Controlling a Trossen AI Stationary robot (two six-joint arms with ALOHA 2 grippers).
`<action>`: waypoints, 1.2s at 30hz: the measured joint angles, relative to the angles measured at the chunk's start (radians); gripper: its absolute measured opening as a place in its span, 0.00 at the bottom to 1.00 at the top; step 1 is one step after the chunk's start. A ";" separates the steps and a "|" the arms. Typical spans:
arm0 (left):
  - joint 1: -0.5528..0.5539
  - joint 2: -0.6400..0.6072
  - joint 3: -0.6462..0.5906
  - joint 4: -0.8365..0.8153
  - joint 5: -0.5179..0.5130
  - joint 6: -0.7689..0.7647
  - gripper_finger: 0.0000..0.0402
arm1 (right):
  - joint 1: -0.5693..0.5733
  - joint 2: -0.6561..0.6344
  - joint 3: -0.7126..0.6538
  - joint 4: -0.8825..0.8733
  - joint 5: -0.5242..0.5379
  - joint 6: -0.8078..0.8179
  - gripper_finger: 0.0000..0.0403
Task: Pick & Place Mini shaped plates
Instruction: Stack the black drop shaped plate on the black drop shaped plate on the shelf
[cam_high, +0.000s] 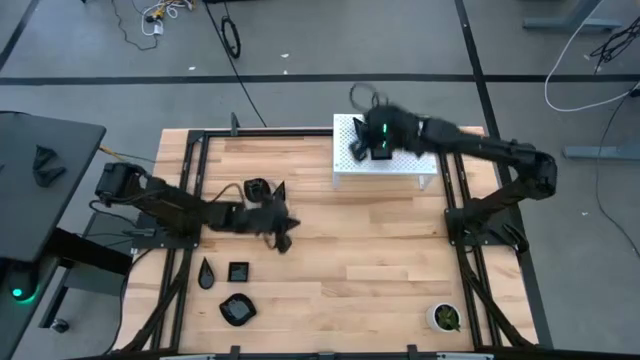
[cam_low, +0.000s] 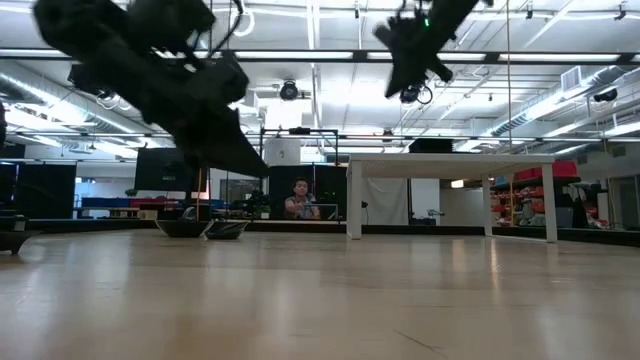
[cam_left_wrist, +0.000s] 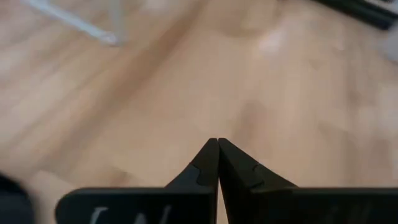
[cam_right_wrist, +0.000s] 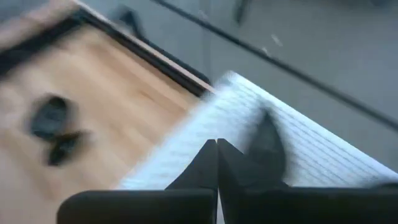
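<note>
High view: the left end effector hangs over the desk left of the middle, its fingers pressed together and holding nothing. The right end effector sits above the white shelf at the far edge, fingers likewise closed and empty, with two dark plates on the shelf just beside them. Two plates lie near the left arm; a teardrop, a square and an oval plate lie toward the near left corner. A small potted plant stands near right.
</note>
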 joint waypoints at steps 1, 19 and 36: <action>-0.030 -0.001 -0.008 0.019 -0.022 -0.007 0.03 | -0.049 0.008 0.002 -0.019 -0.023 0.000 0.00; -0.187 -0.002 -0.015 0.020 -0.332 -0.019 0.03 | -0.283 0.202 0.007 -0.092 -0.083 0.006 0.00; -0.187 -0.001 -0.015 0.020 -0.332 -0.012 0.03 | -0.252 0.228 0.007 -0.021 -0.221 0.031 0.00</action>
